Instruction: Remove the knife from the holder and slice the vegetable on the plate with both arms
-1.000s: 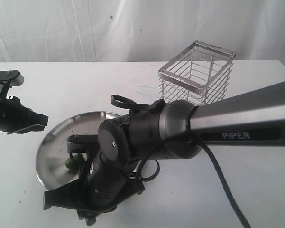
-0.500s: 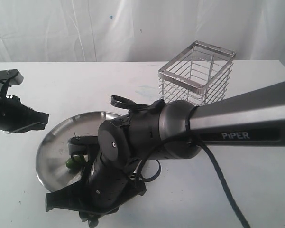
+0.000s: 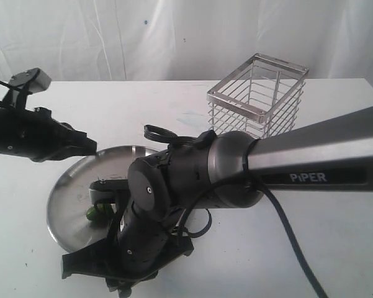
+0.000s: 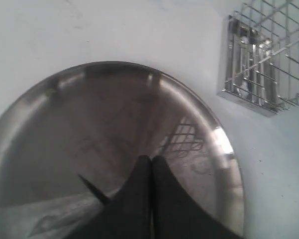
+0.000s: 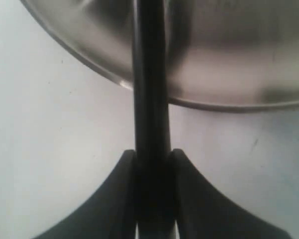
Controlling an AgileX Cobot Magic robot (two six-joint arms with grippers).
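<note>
While the right gripper (image 5: 151, 162) was closed on the knife (image 5: 150, 89), its two fingers were seen pressed against either side of the slim black handle. The far end of the knife was carried across the raised rim of the plate (image 5: 229, 105) and over its shiny surface.

The left gripper (image 4: 150, 160) was held above the inside of the plate with its jaws fully closed – tip against tip, nothing caught between them. From the exterior view it was placed over the far left part of the rim. A dark pointed sliver (image 4: 92, 186) was seen beside it on the metal; whether blade tip or reflection could not be told.

The vegetable (image 3: 94, 213) – a small green piece – lay on the plate, partly hidden behind the wrist of the right arm (image 3: 310, 155), whose grey link was marked "PiPER". The holder (image 3: 259, 99) stood upright on the white table (image 3: 335, 248), behind and to the right of the plate and close to it.
</note>
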